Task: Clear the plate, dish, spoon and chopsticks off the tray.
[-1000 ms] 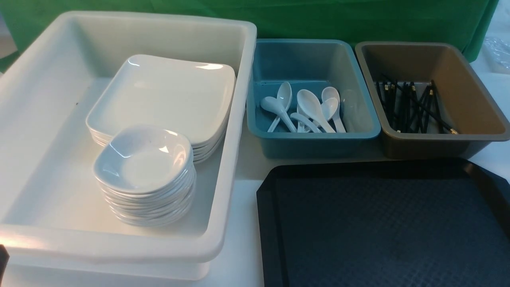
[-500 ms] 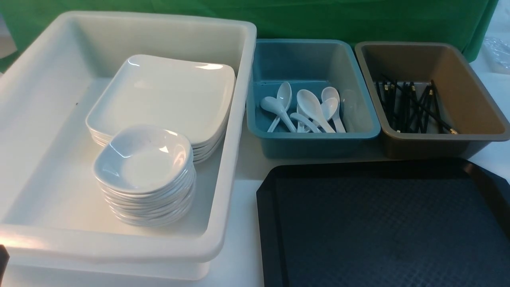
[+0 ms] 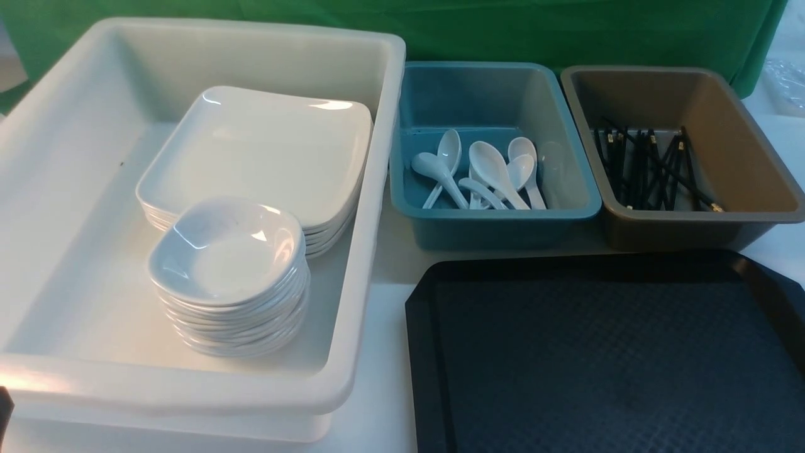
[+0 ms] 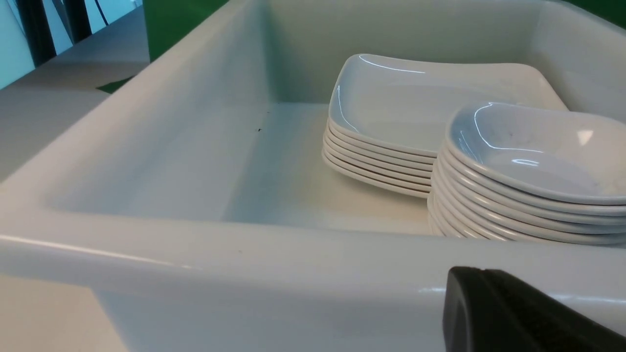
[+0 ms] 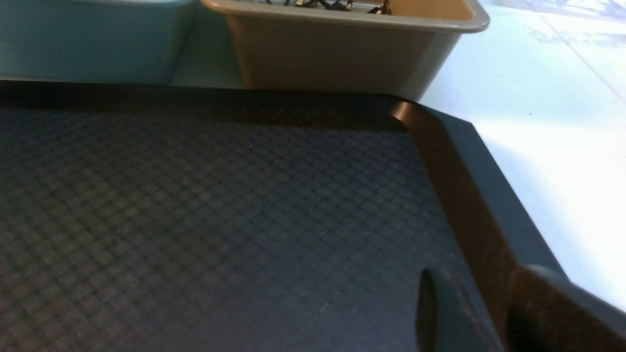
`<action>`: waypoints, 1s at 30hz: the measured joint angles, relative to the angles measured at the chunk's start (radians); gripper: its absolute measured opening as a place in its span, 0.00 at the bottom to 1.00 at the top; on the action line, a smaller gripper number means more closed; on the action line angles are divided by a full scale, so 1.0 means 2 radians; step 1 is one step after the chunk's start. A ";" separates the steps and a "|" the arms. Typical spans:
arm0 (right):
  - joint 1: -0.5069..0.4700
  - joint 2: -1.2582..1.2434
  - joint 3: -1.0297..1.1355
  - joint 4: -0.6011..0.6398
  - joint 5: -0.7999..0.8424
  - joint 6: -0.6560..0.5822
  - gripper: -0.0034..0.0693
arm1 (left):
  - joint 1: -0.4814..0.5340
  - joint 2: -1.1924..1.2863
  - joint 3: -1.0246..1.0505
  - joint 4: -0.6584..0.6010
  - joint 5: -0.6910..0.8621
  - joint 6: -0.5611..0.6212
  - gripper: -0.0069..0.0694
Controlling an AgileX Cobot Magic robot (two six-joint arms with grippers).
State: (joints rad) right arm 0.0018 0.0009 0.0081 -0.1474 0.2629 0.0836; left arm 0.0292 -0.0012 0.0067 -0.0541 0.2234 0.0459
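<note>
- White tub (image 3: 361,251): beyond my clenched left claw (image 4: 481,274), the nearer; its raised rim bars a low approach.
- Tray (image 3: 604,352): bare where visible, with room before my released, unladen right claw (image 5: 481,281); likely no pick remains.
- Plates (image 3: 264,151): stacked in white, behind dishes (image 3: 226,258).
- Chopsticks (image 3: 648,167): in brown tub (image 3: 704,216), mostly lengthwise away from me.
- Spoons (image 3: 490,167): in blue tub (image 3: 497,214).

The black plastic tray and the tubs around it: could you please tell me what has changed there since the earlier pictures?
Nothing has visibly changed. The black plastic tray, the blue plastic tub of white spoons and the brown plastic tub of black chopsticks all stayed as they were.
</note>
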 joint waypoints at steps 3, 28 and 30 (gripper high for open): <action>0.000 0.000 0.000 0.004 0.001 0.002 0.38 | 0.000 0.000 0.000 0.001 0.000 0.000 0.10; 0.011 0.000 0.000 0.010 0.002 0.005 0.38 | 0.000 0.000 0.000 0.001 0.000 0.001 0.10; 0.011 0.000 0.000 0.010 0.002 0.005 0.38 | 0.000 0.000 0.000 0.001 0.000 0.001 0.10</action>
State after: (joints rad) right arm 0.0234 0.0009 0.0081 -0.1283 0.2662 0.0943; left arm 0.0292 -0.0012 0.0067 -0.0511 0.2234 0.0489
